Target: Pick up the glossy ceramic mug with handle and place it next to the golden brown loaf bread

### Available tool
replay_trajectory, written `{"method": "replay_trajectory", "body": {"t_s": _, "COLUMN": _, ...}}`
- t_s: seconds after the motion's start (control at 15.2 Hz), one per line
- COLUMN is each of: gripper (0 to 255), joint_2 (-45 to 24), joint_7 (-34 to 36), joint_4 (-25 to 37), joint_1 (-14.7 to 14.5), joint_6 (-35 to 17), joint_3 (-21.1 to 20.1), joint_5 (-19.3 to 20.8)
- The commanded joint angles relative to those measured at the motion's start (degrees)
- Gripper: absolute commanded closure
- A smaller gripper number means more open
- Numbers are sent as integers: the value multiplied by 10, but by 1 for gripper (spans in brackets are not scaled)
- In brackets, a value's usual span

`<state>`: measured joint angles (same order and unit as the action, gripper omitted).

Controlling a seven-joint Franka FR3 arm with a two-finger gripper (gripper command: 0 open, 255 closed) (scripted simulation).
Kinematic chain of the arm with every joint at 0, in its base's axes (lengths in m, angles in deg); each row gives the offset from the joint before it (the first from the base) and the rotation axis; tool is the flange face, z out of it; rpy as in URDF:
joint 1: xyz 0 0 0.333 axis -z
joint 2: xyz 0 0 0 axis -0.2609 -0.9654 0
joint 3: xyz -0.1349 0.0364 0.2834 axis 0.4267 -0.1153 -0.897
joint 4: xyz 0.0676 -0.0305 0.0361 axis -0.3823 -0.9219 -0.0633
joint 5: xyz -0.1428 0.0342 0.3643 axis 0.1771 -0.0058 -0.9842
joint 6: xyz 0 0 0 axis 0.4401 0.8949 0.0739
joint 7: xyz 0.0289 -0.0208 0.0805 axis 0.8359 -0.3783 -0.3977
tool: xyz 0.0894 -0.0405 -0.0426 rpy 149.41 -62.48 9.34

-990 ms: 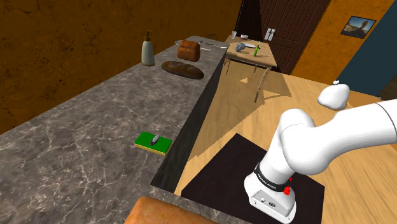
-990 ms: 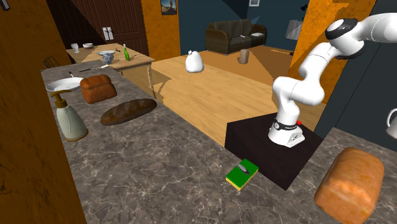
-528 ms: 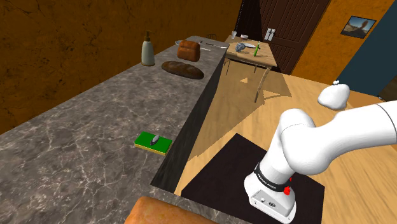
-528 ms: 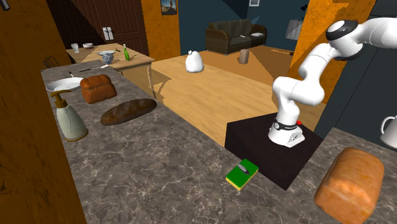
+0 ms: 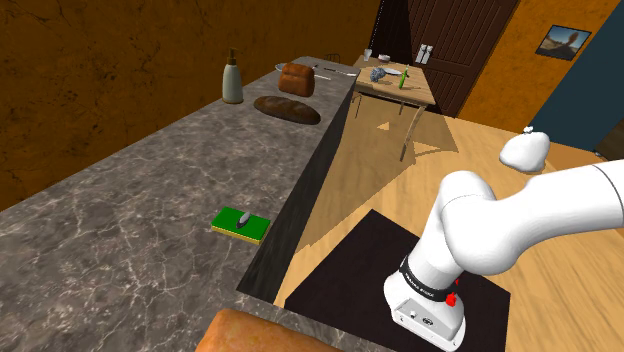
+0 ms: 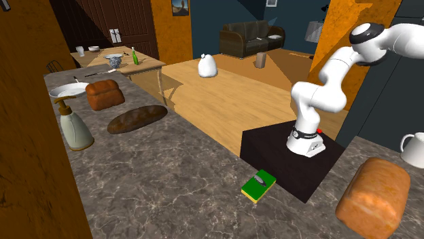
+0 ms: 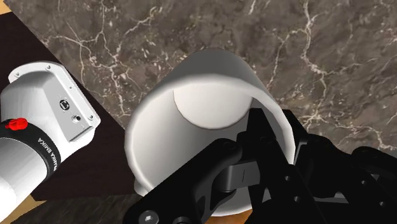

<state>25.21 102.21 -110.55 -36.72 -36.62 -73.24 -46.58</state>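
The black two-finger pincer (image 7: 273, 127) is clamped on the wall of a glossy white mug (image 7: 191, 143). One finger reaches inside the mouth, the other lies against the outside, and the rim is pinched between them. In the wrist view the mug's open mouth faces the camera. Beyond the pincer lies the dark, white-veined marble countertop (image 7: 318, 51). Off to one side of the pincer are the arm's white base (image 7: 44, 121) and the black box stand (image 7: 83, 168) under it. In the second exterior view the mug (image 6: 413, 148) has its handle turned toward that view's left. It is near the golden brown loaf of bread (image 6: 374, 193), just past it. Whether the mug touches the counter cannot be told. A flat green and yellow sponge (image 6: 259, 185) lies on the counter on the far side of the loaf from the pincer. Well apart from the pincer, at the counter's other end, are a long dark brown loaf (image 6: 137, 118), a blocky brown loaf (image 6: 104, 94) and a pale soap dispenser bottle (image 6: 73, 127).
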Motion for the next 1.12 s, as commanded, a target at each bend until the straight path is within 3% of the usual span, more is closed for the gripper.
{"method": "replay_trajectory", "body": {"t_s": 0.0, "gripper": 255, "joint_2": 2, "joint_7": -3, "joint_4": -11, "joint_1": 0, "joint_6": -13, "joint_3": -10, "joint_5": -7}}
{"method": "replay_trajectory", "body": {"t_s": 1.06, "gripper": 255, "joint_2": 4, "joint_7": -22, "joint_4": -80, "joint_1": 19, "joint_6": -112, "joint_3": -107, "joint_5": -73}}
